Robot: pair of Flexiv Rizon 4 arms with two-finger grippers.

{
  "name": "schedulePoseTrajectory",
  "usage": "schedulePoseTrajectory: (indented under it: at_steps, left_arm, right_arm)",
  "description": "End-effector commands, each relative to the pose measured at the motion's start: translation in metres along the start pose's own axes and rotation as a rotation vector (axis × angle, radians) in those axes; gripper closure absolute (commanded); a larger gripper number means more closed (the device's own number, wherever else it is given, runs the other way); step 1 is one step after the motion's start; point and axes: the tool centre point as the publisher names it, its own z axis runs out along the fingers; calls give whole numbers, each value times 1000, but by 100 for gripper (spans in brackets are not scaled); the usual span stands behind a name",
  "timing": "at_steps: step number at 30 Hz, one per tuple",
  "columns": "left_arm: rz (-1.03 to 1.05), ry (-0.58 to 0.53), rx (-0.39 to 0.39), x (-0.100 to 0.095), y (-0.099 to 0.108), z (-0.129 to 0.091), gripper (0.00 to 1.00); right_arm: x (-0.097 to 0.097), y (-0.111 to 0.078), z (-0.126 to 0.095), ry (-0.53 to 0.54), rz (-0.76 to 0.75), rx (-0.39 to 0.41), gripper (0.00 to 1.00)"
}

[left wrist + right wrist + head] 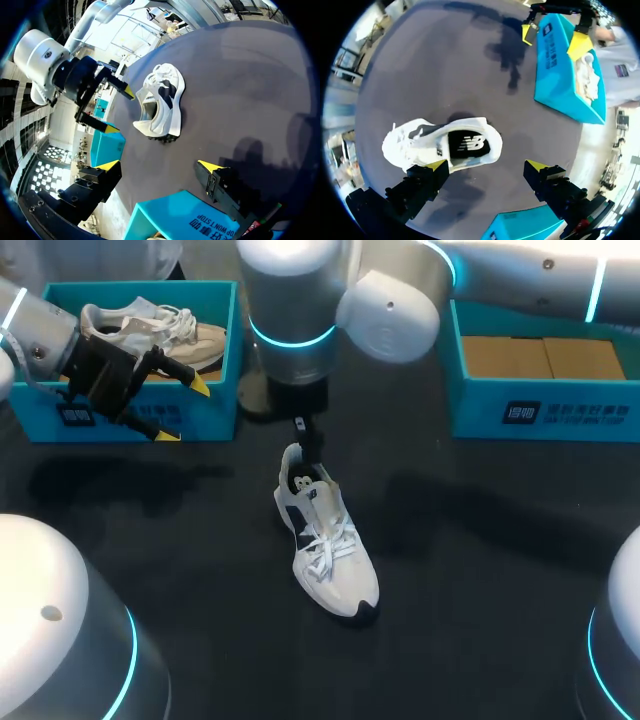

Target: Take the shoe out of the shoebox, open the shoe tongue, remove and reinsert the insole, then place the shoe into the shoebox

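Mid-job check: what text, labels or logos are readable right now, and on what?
Right shoebox front: white label, too small and blurred to read.
Left shoebox front: label partly behind the left claw, unreadable.
Insole in the shoe: a logo mark, no readable words.
No numbers or signs seen.
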Motion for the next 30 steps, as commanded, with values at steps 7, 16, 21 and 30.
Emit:
schedulePoseTrajectory:
  at_steps: [7, 16, 21, 30]
  left_arm:
    - [0, 3, -3, 0, -1, 0, 0]
    - [0, 3, -3, 0, -1, 0, 0]
    - [0, 3, -3, 0, -1, 0, 0]
    - [0, 3, -3, 0, -1, 0, 0]
  right_arm:
    - [-24, 14, 35, 33, -70, -3, 0]
    - [-26, 14, 62, 56, -97, -25, 0]
    - [-26, 15, 74, 69, -106, -35, 0]
    - [-28, 15, 89, 68, -134, -40, 0]
